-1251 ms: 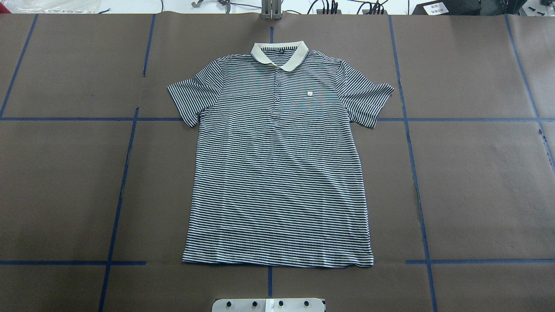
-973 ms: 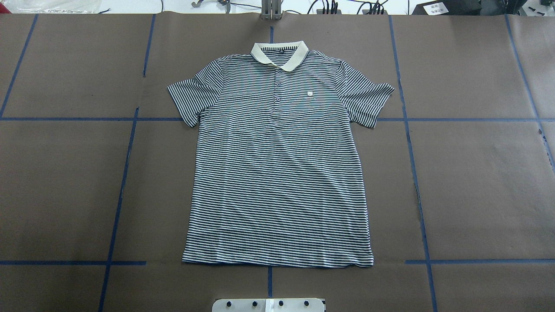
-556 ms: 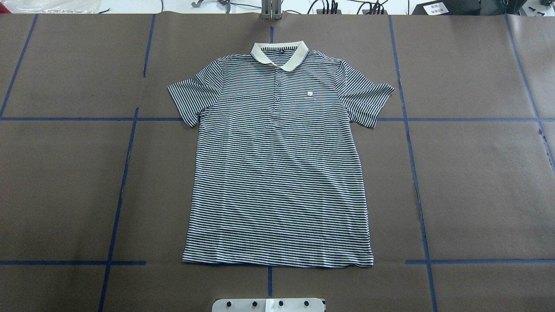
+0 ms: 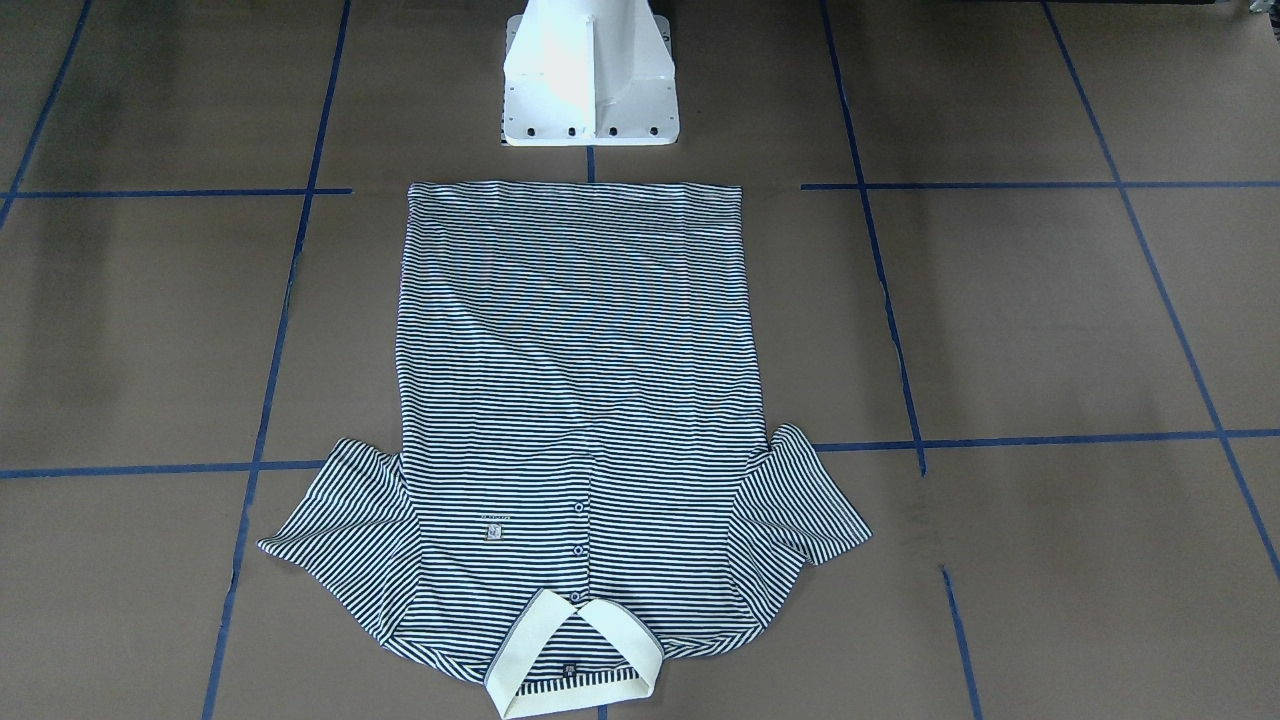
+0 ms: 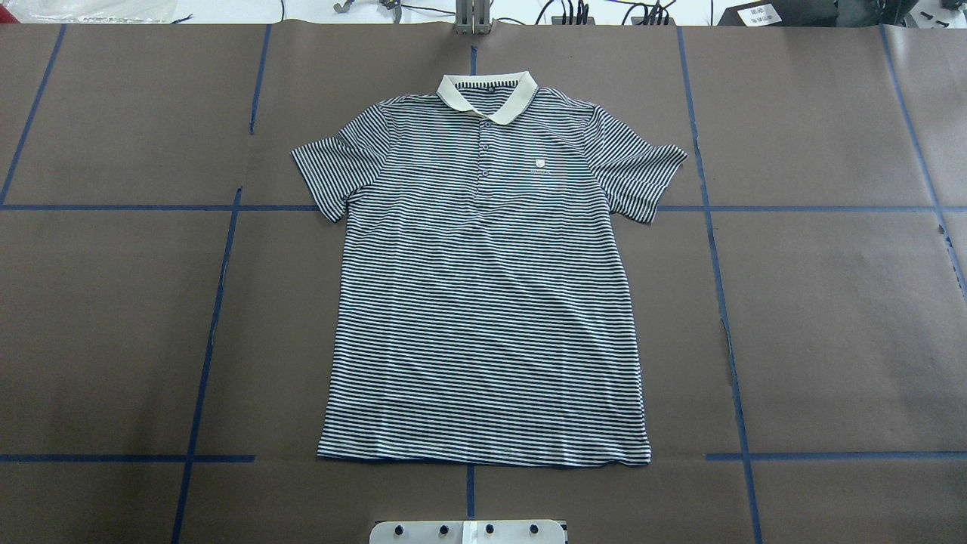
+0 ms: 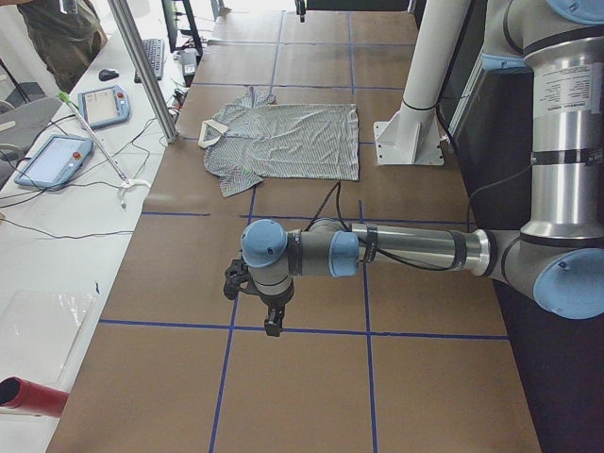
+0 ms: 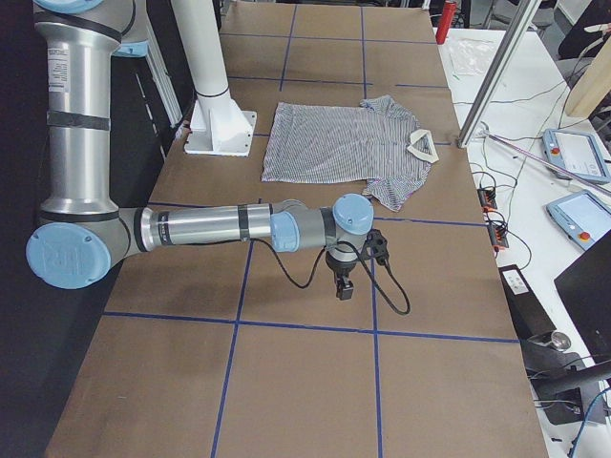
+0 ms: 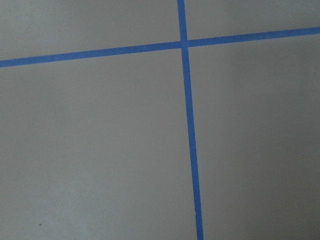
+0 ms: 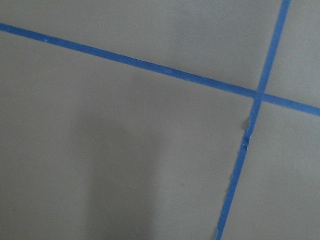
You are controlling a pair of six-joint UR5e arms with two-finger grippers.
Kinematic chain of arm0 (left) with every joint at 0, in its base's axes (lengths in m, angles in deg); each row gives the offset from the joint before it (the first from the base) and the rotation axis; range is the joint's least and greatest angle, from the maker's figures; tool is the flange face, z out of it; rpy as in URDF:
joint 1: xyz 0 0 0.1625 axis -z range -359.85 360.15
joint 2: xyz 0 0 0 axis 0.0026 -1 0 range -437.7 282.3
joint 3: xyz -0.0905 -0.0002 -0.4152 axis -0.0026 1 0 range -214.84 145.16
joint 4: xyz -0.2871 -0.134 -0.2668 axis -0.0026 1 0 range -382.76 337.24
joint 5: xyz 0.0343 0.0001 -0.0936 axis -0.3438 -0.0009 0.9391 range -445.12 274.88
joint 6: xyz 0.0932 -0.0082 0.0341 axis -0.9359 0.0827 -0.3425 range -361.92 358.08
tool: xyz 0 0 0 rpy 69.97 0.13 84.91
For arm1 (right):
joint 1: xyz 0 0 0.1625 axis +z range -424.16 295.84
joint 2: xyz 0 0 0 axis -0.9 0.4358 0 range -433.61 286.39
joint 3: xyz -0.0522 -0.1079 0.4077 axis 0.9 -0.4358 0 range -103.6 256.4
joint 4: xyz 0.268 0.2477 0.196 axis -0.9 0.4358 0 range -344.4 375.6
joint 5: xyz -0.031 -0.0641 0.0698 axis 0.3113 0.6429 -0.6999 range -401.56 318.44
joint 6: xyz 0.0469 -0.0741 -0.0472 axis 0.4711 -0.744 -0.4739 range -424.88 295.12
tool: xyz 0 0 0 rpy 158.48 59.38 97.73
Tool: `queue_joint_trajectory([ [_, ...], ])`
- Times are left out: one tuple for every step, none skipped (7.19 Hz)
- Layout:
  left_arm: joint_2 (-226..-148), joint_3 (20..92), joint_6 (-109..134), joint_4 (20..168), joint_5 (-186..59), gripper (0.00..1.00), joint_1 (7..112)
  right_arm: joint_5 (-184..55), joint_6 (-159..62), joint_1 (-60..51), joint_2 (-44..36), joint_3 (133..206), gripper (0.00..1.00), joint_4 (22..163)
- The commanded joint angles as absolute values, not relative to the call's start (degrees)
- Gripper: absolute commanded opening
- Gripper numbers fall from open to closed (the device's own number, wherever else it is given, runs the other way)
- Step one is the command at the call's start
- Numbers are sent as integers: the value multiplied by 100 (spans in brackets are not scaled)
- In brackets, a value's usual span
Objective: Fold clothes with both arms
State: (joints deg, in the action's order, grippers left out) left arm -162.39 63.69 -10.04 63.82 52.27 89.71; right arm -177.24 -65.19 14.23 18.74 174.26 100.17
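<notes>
Shirt (image 5: pixel 483 302) lies flat on bench (image 5: pixel 831 317), ready for folding; left pincer (image 6: pixel 273 326) and right pincer (image 7: pixel 344 288) hover well clear, openness impossible to tell.

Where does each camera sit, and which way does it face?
Front-facing: across the table, facing the robot; polo shirt, white pedestal.
Overhead: behind the robot, looking down; shirt, no arms.
Exterior left: table's end; left arm near, left gripper.
Exterior right: opposite end; right arm near, right gripper.
Left wrist: down at blue tape; no fingers.
Right wrist: likewise.
Shared: four fixed views show the shirt.
</notes>
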Motion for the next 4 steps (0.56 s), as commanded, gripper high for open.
queue_joint_trajectory([
  [-16225, 6404, -992, 6627, 5812, 100, 8971, -17709, -5167, 768, 941, 16775, 100, 9278],
  [-16225, 6421, -992, 6706, 5832, 100, 8971, -17700, -4439, 460, 292, 16398, 100, 9172],
  [-16216, 6369, -992, 6941, 5832, 100, 8971, -17482, -3822, 4, -263, 16098, 100, 8997],
  [-16199, 6352, -983, 7040, 5840, 100, 8971, -17228, -3198, -235, -704, 15851, 100, 8700],
])
